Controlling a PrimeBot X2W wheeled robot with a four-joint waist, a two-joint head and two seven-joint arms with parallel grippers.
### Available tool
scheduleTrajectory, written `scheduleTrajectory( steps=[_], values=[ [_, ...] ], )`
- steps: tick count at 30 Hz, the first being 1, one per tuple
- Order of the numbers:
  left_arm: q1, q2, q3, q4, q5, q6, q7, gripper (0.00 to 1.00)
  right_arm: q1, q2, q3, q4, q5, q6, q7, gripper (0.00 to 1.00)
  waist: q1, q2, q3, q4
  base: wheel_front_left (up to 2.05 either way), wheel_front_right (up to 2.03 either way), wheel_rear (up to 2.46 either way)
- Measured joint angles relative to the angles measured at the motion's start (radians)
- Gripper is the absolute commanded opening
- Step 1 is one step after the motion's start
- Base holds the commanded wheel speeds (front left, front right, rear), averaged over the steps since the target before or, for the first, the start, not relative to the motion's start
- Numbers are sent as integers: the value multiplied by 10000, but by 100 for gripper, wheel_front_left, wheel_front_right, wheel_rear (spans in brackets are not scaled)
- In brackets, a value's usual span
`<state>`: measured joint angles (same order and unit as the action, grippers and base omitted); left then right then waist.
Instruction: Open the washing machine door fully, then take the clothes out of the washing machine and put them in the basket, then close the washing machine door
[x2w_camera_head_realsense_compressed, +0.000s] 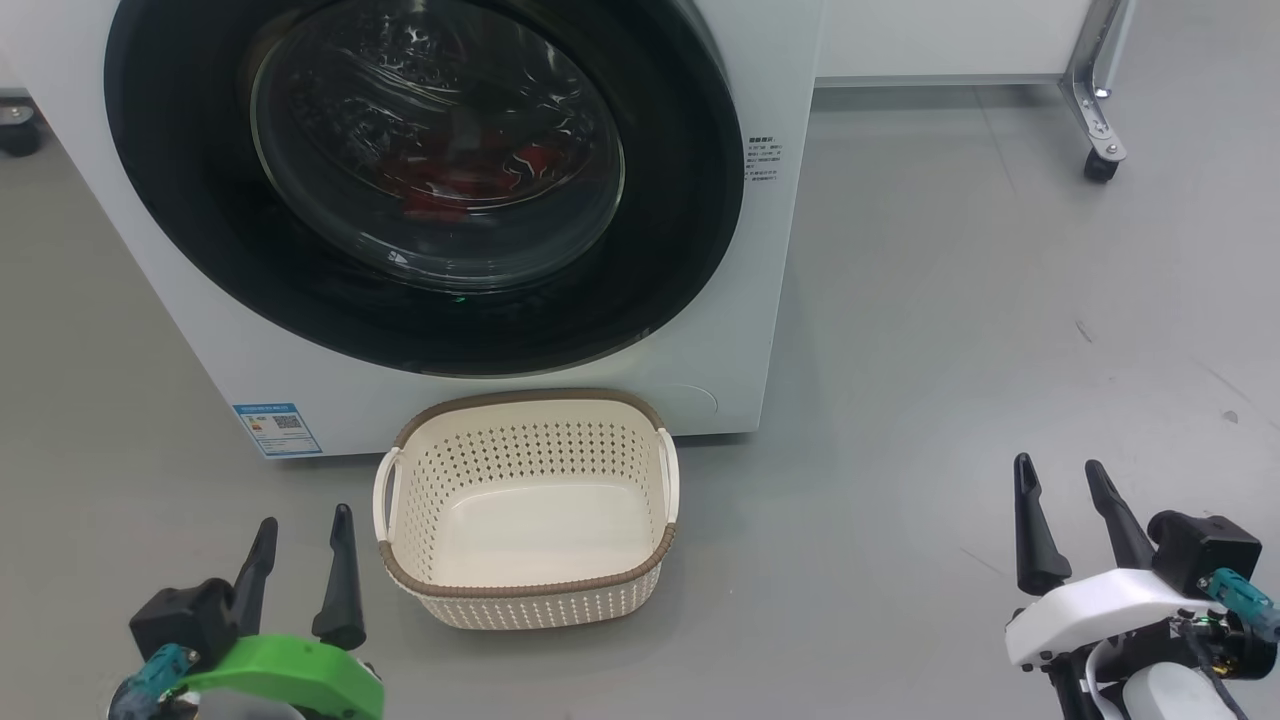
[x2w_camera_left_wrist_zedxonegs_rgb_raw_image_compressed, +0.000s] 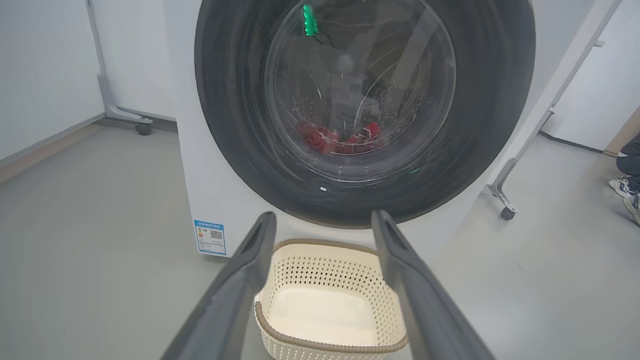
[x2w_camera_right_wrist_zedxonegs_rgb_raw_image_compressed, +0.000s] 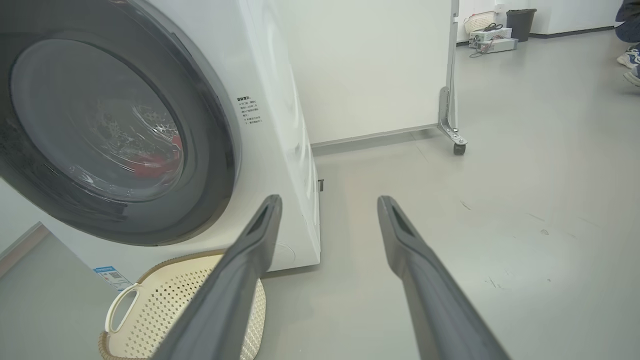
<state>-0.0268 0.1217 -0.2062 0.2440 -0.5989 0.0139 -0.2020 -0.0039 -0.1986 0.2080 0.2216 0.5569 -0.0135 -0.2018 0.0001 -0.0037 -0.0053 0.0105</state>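
The white washing machine (x2w_camera_head_realsense_compressed: 180, 330) stands ahead with its black-ringed round door (x2w_camera_head_realsense_compressed: 680, 200) shut against its front. Red clothes (x2w_camera_head_realsense_compressed: 450, 185) show through the glass, low in the drum; they also show as red clothes (x2w_camera_left_wrist_zedxonegs_rgb_raw_image_compressed: 340, 140) in the left wrist view. The cream basket (x2w_camera_head_realsense_compressed: 527, 598) sits on the floor just before the machine, with nothing in it. My left gripper (x2w_camera_head_realsense_compressed: 300, 525) is open, low and left of the basket. Far off to the basket's right, my right gripper (x2w_camera_head_realsense_compressed: 1062, 472) is open over bare floor. Neither holds anything.
A white panel on a metal caster leg (x2w_camera_head_realsense_compressed: 1097, 130) stands right of the machine. Another caster leg (x2w_camera_left_wrist_zedxonegs_rgb_raw_image_compressed: 140, 125) stands to its left. A person's shoes (x2w_camera_left_wrist_zedxonegs_rgb_raw_image_compressed: 625, 190) rest at the far right. A bin and boxes (x2w_camera_right_wrist_zedxonegs_rgb_raw_image_compressed: 500, 32) lie far back. Grey floor spreads right of the basket.
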Motion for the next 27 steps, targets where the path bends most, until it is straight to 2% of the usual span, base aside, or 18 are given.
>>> scheduleTrajectory(
  steps=[13, 27],
  values=[
    [-35, 13, -188, 10, 1488, 176, -472, 100, 2, -165, 280, -2, -1350, -326, -433, 100, 0, 0, -15, 8, 0, 0, 0],
    [-43, -15, -65, 100, 1553, 171, -489, 100, 7, -138, 151, 4, -1415, -336, -447, 100, 0, 0, -36, -12, 0, 0, 0]
  ],
)
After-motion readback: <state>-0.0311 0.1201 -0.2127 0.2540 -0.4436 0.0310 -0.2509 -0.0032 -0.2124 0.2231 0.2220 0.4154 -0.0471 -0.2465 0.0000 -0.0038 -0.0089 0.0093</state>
